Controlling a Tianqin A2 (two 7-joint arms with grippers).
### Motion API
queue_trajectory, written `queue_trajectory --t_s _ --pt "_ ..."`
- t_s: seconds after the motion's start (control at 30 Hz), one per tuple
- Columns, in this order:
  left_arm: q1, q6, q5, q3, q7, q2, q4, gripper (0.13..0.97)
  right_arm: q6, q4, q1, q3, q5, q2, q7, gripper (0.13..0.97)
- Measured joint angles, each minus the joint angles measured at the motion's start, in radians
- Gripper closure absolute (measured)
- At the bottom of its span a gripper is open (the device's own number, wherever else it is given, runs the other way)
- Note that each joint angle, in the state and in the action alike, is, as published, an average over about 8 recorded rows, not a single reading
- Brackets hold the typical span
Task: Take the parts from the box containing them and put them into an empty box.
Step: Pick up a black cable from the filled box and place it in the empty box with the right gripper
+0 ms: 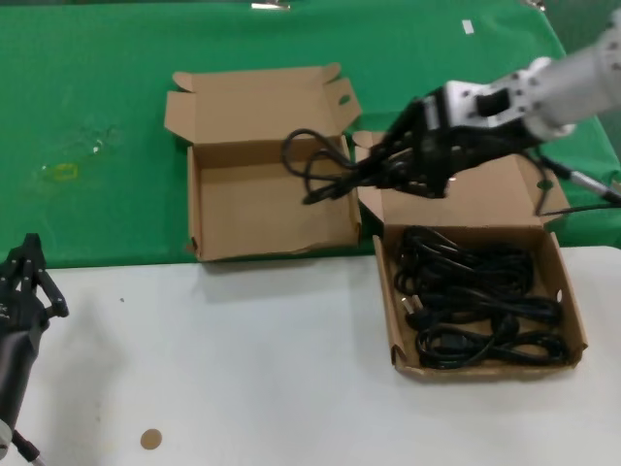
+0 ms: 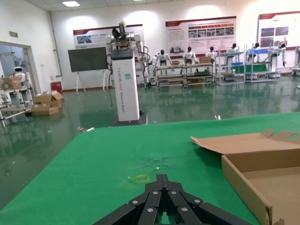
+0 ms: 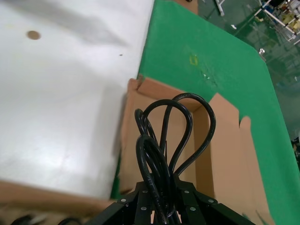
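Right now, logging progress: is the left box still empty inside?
Yes, the left box has a bare floor; the right gripper holds the cable bundle above it.

Green cloth (image 1: 97, 116) covers the far half of the work surface, a yellowish smudge (image 1: 64, 172) on it out left — white tabletop (image 1: 243, 359) takes the near half, a small brown disc (image 1: 150, 439) lying near its front edge. Behind, a white pillar (image 2: 125, 84) stands on glossy floor, posters (image 2: 200, 35) on the wall.
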Motion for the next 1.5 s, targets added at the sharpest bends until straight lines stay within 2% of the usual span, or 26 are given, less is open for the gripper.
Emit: queue_trajectory --t_s 0.33,0.67,1.03,1.5 --pt "0.0 0.0 0.0 0.0 0.0 0.0 0.0 0.953 0.13 -0.294 0.084 -0.043 -0.027 -0.237 -0.101 0.882" --pt "0.0 0.0 0.0 0.0 0.0 0.0 0.0 0.953 0.251 -0.636 0.183 -0.029 -0.01 -0.442 -0.26 0.882" --pt "0.0 0.0 0.0 0.0 0.0 0.0 0.0 0.953 0.311 -0.818 0.225 -0.004 0.004 -0.499 -0.369 0.883" --pt "0.0 0.0 0.0 0.0 0.0 0.0 0.0 0.953 0.356 -0.897 0.247 0.007 -0.005 -0.498 -0.416 0.87"
